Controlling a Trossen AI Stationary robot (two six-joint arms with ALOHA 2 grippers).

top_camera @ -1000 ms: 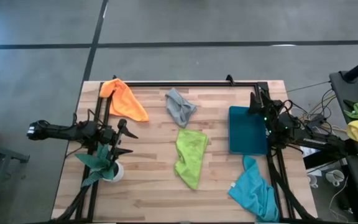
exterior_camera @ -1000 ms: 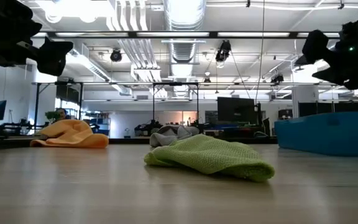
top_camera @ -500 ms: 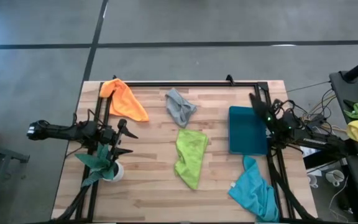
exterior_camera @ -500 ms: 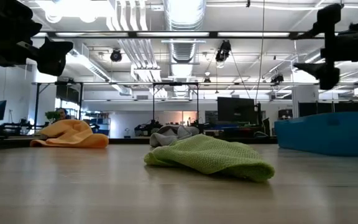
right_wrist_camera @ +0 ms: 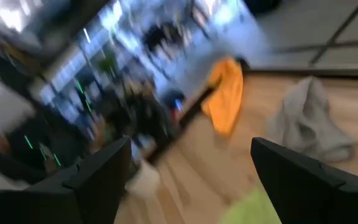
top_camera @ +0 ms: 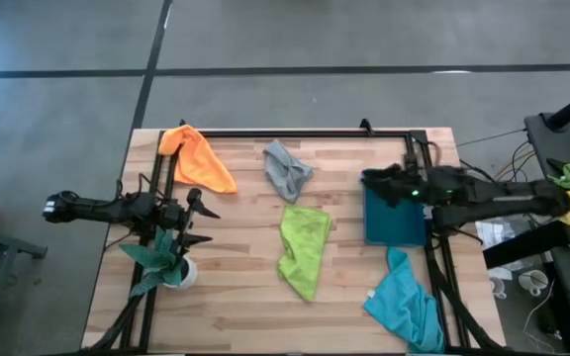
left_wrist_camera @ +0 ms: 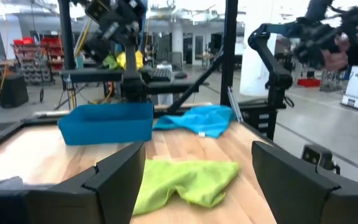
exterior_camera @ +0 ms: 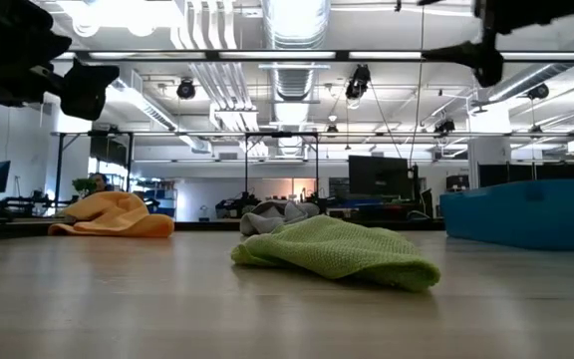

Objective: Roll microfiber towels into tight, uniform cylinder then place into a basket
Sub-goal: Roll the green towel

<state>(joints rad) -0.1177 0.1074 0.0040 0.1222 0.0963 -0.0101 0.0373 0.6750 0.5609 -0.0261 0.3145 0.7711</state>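
My right gripper (top_camera: 376, 184) is hovering spread over the teal basket (top_camera: 394, 222); my left gripper (top_camera: 202, 220) is waiting spread beside the potted plant (top_camera: 166, 259). Orange towel (top_camera: 198, 158), grey towel (top_camera: 287, 169), lime towel (top_camera: 303, 247) and turquoise towel (top_camera: 404, 307) are lying unrolled on the table (top_camera: 236, 297).

Overhead looks straight down, low skims level; both share the lime towel (top_camera: 303, 248), right wrist perhaps too.

I see a table (top_camera: 236, 297) of pale wood planks with a smooth, faintly shiny finish. The 4 towels are soft matt cloth, and the green towel (exterior_camera: 337, 251) shows a nubbly weave. The basket (left_wrist_camera: 107, 122) looks like smooth blue plastic.
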